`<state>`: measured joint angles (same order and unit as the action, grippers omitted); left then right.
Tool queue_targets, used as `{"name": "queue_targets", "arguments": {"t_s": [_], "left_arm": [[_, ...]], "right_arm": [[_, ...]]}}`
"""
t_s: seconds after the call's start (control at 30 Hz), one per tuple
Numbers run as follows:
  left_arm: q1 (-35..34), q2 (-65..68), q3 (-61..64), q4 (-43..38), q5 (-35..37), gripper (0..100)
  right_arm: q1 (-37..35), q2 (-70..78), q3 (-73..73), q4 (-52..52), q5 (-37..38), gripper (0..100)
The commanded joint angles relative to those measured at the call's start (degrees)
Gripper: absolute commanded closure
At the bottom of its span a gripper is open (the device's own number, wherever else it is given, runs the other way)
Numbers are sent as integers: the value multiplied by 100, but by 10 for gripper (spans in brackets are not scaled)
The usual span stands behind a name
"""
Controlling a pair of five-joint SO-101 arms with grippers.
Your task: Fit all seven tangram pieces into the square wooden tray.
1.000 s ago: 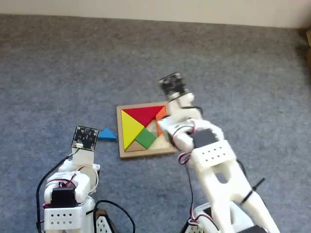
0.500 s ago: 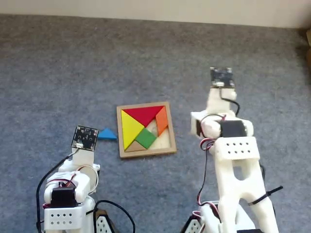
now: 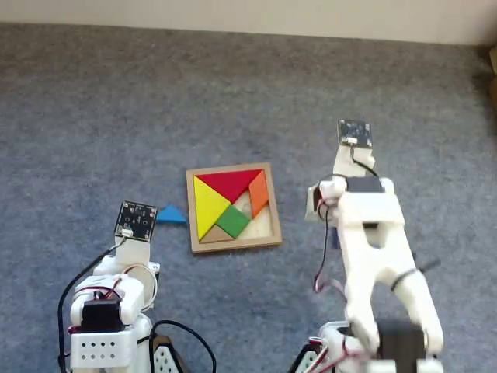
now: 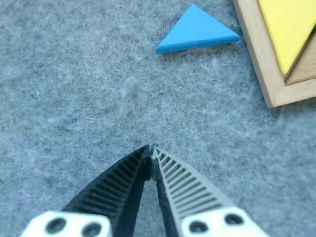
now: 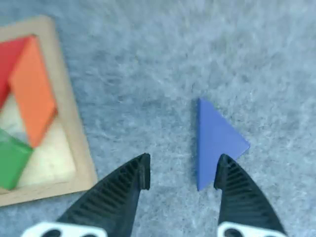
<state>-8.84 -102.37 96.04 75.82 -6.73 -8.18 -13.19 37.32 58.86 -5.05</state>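
Status check, tangram task.

Square wooden tray (image 3: 237,245) sits mid-carpet in the high view. Taking the tray as the dial:
- red triangle (image 3: 229,185) seated at 12 o'clock
- yellow triangle (image 3: 206,206) seated at 9 o'clock
- green square (image 3: 232,222) seated at about 6 o'clock
- wood-coloured triangle seated at 7 o'clock
- orange parallelogram (image 3: 258,194) seated at 2 o'clock
- bare wood is open between the centre and the 4–5 o'clock corner.

Loose pieces: the light blue triangle (image 3: 172,215) lies flat on the grey carpet (image 3: 116,101) at 9 o'clock from the tray, just beside its rim but apart from it. The dark blue triangle (image 5: 215,138) lies flat on the carpet off the tray's 3 o'clock side, near the right arm.

Left gripper (image 4: 150,149): fingers pressed together, empty, hanging over bare carpet short of the light blue triangle. Left arm stands at about 7 o'clock from the tray.

Right gripper (image 5: 183,163): fingers spread, empty. The dark blue triangle lies partly within their span, close by one fingertip; contact cannot be told.

Judgement: five of seven pieces are placed and two are waiting outside. Roughly past halfway. The remaining gap looks fit for the small pieces, and the dark blue triangle seems the next pick.
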Motion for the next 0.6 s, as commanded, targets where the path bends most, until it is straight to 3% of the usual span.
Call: {"name": "queue_targets", "arguments": {"t_s": [0.0,0.27,0.57], "left_arm": [[-75,-259,119,26,53,964],[-75,-259,119,26,53,964],[-75,-259,119,26,53,964]], "right_arm": [[215,646,-752,57,-62,781],[374,1587,-1675,593,-62,781],[611,1622,-1771,664,-53,781]]}}
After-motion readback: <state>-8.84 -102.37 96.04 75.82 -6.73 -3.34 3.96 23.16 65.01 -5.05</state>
